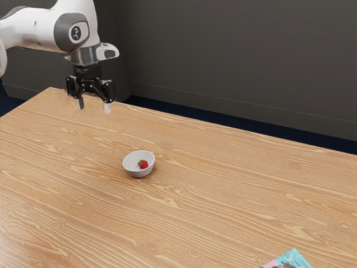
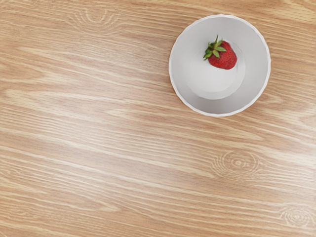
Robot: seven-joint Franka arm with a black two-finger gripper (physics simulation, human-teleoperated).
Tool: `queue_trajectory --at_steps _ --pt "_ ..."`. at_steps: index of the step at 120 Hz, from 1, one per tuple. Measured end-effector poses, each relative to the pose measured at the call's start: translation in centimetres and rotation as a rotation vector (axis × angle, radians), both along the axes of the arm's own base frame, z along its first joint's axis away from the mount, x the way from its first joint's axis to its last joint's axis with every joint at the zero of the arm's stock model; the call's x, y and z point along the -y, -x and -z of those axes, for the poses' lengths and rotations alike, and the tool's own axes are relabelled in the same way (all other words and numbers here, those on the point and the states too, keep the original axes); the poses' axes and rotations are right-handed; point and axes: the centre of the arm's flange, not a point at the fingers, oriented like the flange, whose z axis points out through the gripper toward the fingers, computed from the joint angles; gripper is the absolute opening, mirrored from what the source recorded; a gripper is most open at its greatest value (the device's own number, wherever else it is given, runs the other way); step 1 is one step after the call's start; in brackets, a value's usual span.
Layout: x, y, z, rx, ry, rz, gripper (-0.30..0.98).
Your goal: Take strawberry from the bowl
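Inside bowl [image 2: 217, 106]: strawberry [image 2: 225, 58], prob. light, soft; grip gently mid-body. Apart from bowl, my gripper [image 1: 94, 106] is spread, empty.

place: indoor room, kind unclear | wood-grain table [image 1: 223, 184] | dark grey wall [image 1: 234, 56] | dark blue floor [image 1: 223, 115]

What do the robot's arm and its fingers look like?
The arm is white, with smooth, rounded sections. One joint has a dark grey band around a pale oval bearing a small dark marking. Below it comes a grey, metallic-looking section, then two black fingers with pale tips.
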Motion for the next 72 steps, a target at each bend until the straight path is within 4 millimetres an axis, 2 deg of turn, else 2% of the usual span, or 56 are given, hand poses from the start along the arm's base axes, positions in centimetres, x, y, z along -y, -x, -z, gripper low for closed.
queue_trajectory --at_steps 24,34,44,48,57,72 --pt "2.0 -1.4 -1.9 0.099 -0.008 0.029 0.67" --pt "2.3 -0.9 -3.4 0.135 0.001 0.017 0.67" --pt "2.6 -0.2 -4.0 0.165 0.013 -0.103 0.67" --pt "3.4 -0.2 -3.7 0.171 0.016 -0.16 0.67" --pt "4.7 -0.3 -1.0 0.153 0.019 -0.295 0.67" --pt "4.8 -0.4 4.2 0.126 0.005 -0.516 0.67"
